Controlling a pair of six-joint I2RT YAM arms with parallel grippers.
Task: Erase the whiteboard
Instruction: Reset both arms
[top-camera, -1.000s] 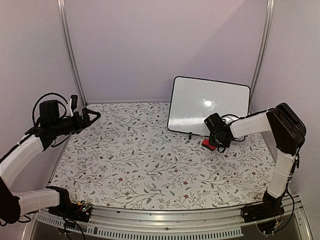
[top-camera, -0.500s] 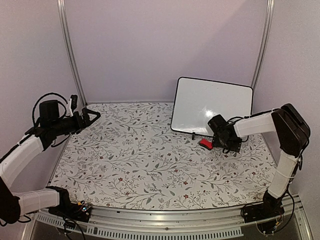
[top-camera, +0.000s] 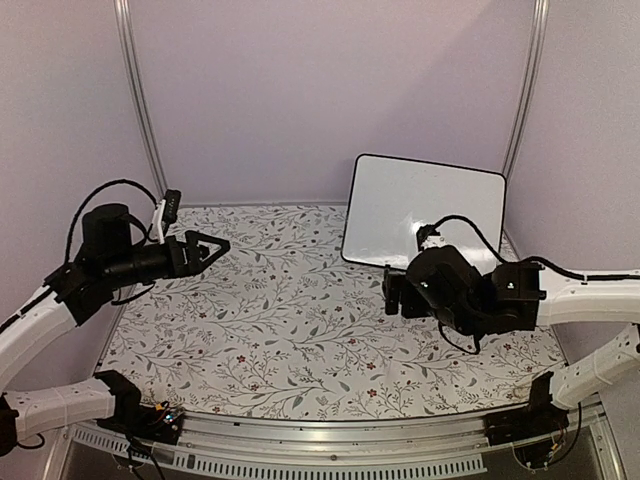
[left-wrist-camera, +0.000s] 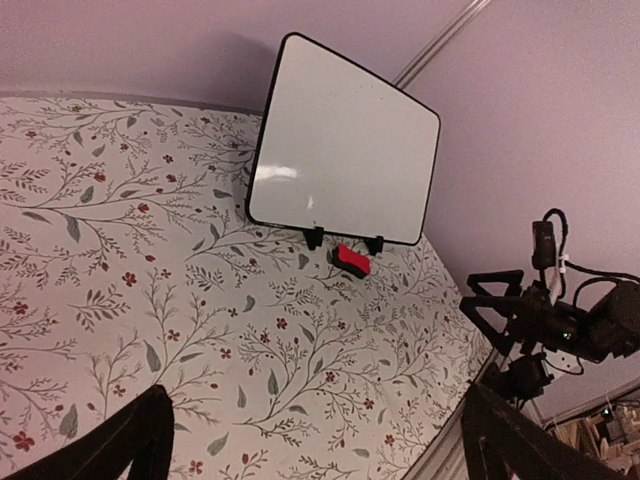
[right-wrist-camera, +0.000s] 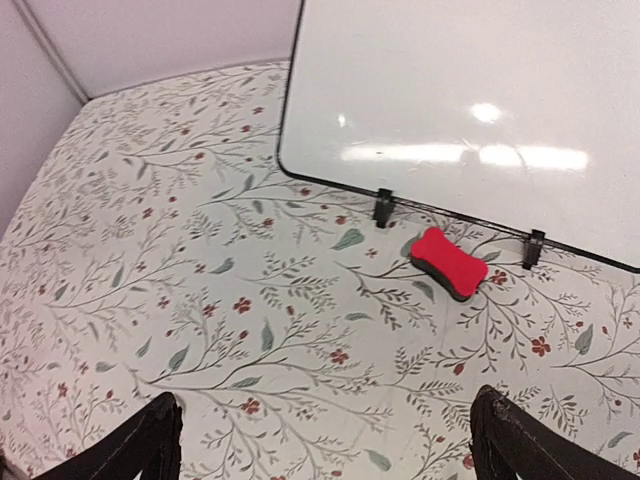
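Whiteboard (top-camera: 425, 212) propped on floral table (top-camera: 280, 320) w/ lilac walls (top-camera: 330, 90).

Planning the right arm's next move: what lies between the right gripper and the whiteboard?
In the right wrist view, only the red eraser on the floral cloth, just before the whiteboard; the right gripper is open.

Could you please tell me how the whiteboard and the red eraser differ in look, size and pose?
The whiteboard is glossy white with a thin black frame; the eraser is red with a dark underside. The whiteboard is far larger than the eraser. The whiteboard stands tilted on small black feet, while the eraser lies flat. Both rest on the floral cloth.
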